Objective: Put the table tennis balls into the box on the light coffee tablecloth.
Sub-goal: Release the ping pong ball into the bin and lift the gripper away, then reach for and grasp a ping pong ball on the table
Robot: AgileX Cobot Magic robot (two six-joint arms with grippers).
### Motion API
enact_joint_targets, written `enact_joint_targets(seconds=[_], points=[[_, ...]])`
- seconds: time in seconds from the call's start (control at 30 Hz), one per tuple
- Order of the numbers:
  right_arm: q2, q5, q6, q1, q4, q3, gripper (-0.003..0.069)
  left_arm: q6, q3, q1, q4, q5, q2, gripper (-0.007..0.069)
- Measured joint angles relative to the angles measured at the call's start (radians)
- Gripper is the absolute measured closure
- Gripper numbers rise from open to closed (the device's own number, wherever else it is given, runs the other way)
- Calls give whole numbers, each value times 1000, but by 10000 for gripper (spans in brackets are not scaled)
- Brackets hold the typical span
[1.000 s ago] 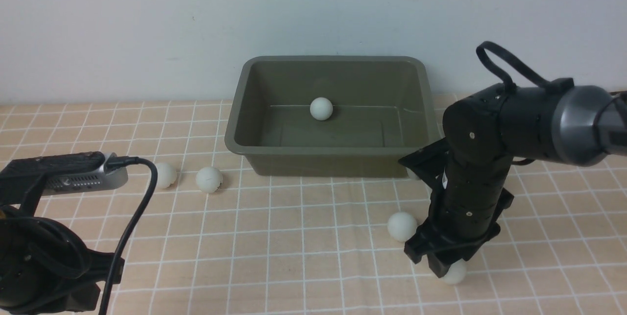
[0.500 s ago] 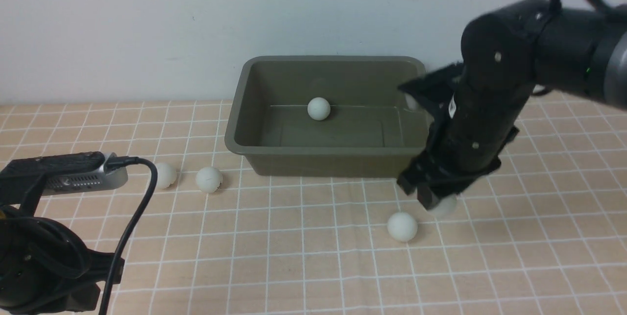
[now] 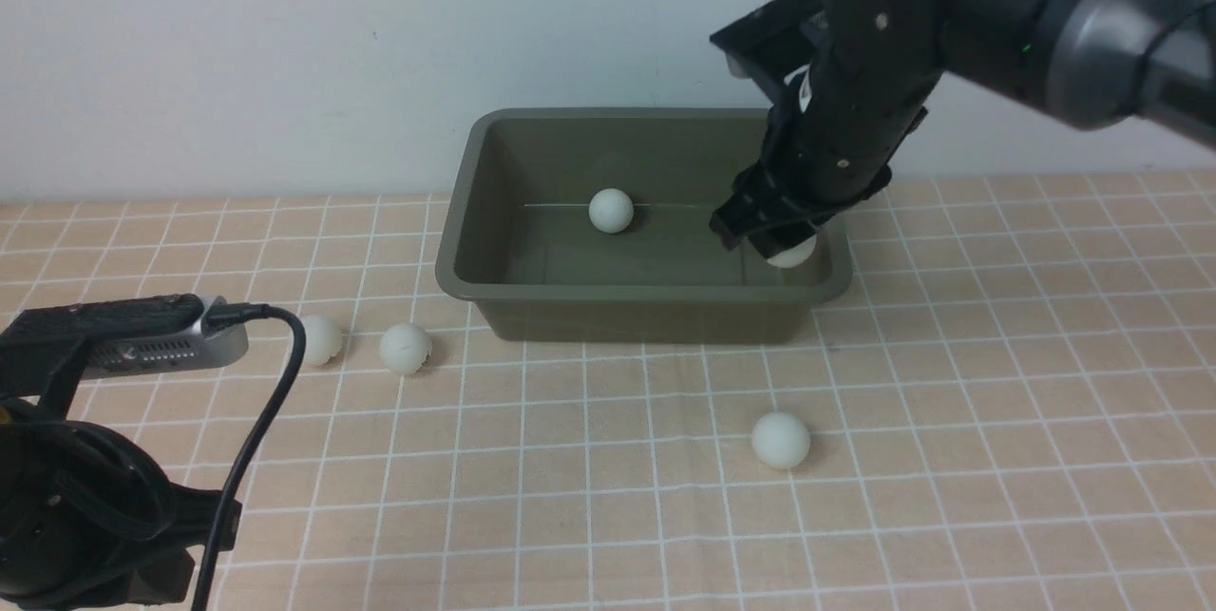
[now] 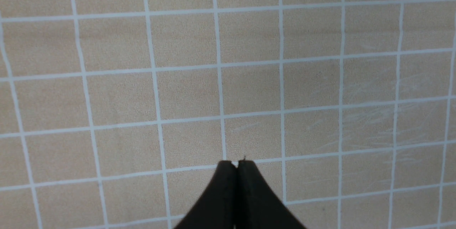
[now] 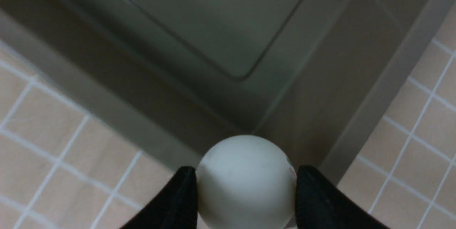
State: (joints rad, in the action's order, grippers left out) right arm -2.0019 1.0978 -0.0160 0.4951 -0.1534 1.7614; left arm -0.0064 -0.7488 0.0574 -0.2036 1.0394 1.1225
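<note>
An olive-green box [image 3: 456, 278] stands at the back of the light coffee tablecloth [image 3: 608, 516]. One white table tennis ball [image 3: 610, 211] lies inside it. My right gripper [image 3: 781, 245] hangs above the box's front right corner [image 5: 249, 129], shut on another table tennis ball [image 5: 245, 182] [image 3: 793, 255]. Three more balls lie on the cloth: two left of the box [image 3: 321, 339] [image 3: 406, 349] and one in front of it [image 3: 781, 440]. My left gripper [image 4: 235, 163] is shut on nothing, low over bare cloth; its arm [image 3: 85, 459] sits at the near left.
A pale wall rises right behind the box. The left arm's wrist camera [image 3: 142, 345] and black cable [image 3: 256, 430] reach close to the two left balls.
My right gripper has lifted a ball off the cloth at the near right and carried it up and back, to above the box's front right corner. The ball inside drifted slightly left.
</note>
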Motion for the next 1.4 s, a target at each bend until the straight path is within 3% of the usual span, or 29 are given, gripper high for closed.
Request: enact_joint_targets(seconds=[0.37,0.77,0.97,1.4], points=[[-153,-112,16,-1,-79,53,330,0,0,0,0,0,0,693],[-154,-126,16,-70,54,53,295,0,0,0,0,0,0,693],[-154,-126,16,-76,66,54,255,0,0,0,0,0,0,693],[-20,-87,16,-76,98,54,253,0,0,0,0,0,0,693]])
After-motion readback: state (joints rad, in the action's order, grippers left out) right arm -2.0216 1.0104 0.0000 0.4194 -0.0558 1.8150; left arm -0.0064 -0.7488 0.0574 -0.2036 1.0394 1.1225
